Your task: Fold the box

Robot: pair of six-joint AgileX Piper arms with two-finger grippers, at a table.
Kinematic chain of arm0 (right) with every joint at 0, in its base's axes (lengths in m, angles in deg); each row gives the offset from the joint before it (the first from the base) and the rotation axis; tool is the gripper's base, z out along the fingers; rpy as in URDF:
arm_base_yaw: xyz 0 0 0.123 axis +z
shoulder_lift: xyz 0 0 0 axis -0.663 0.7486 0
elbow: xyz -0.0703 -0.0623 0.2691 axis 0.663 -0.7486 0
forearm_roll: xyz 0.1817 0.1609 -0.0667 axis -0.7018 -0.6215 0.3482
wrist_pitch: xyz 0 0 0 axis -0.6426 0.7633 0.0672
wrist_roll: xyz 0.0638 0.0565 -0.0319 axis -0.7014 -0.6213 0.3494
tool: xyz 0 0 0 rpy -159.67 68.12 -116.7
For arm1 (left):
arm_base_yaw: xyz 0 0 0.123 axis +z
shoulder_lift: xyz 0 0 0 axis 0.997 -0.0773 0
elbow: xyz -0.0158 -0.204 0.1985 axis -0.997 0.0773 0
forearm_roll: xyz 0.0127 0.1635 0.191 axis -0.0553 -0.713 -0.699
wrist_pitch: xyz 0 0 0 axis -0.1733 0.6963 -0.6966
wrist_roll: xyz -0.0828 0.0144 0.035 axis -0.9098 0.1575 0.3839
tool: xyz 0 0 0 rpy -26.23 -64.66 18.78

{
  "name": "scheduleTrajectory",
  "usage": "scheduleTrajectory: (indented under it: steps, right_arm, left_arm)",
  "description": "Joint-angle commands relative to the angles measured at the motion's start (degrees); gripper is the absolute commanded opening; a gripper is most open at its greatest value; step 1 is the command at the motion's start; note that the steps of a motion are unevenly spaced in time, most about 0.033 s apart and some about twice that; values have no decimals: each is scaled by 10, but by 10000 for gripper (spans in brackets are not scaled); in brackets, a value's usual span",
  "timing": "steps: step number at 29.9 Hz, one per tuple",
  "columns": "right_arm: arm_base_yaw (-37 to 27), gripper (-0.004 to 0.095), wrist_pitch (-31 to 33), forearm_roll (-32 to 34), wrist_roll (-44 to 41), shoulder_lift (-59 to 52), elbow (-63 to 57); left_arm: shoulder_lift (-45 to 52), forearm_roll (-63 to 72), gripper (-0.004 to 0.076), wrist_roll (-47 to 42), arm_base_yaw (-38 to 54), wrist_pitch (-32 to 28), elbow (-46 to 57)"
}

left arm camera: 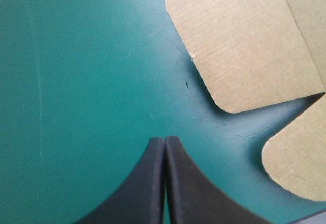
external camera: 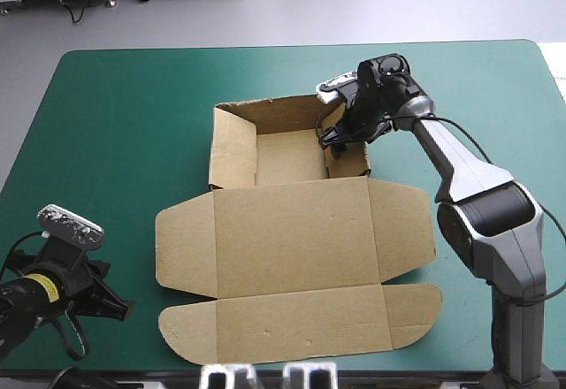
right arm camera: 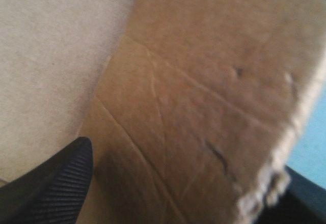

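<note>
The brown box (external camera: 292, 230) lies mid-table, its lid and flaps flat toward the near edge. At its far end the tray (external camera: 287, 157) has its walls raised. My right gripper (external camera: 340, 141) reaches down at the tray's right wall. In the right wrist view its black fingers (right arm camera: 61, 178) stand apart, and the board of the box (right arm camera: 204, 81) fills the space between them (right arm camera: 188, 163). My left gripper (external camera: 119, 309) hovers over the teal-green cover by the near left corner. It is shut (left arm camera: 164, 140) and holds nothing, and the lid's rounded flaps (left arm camera: 244, 46) lie just ahead of it.
Bare teal-green cover (external camera: 124, 124) surrounds the box on the left and at the far side. The table's right edge (external camera: 553, 80) runs close behind my right arm. The lid's front flap (external camera: 301, 323) reaches nearly to the near edge.
</note>
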Motion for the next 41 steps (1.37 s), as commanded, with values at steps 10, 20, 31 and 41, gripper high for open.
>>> scheduleTrajectory:
  steps: [10, 20, 31, 41]
  right_arm:
    - [-6, -18, -17, 38, 22, -16, 49]
    - [-100, -24, -43, 116, 26, -16, 138]
    - [-356, -24, -82, 8, 26, -16, 142]
    - [-523, -24, -82, -135, 57, -15, 142]
  left_arm:
    - [8, -6, -8, -10, -4, 19, -14]
    - [8, -7, -8, -10, -4, 24, -14]
    - [7, -11, -8, -10, -4, 24, -14]
    - [7, -5, -8, -10, -4, 23, -14]
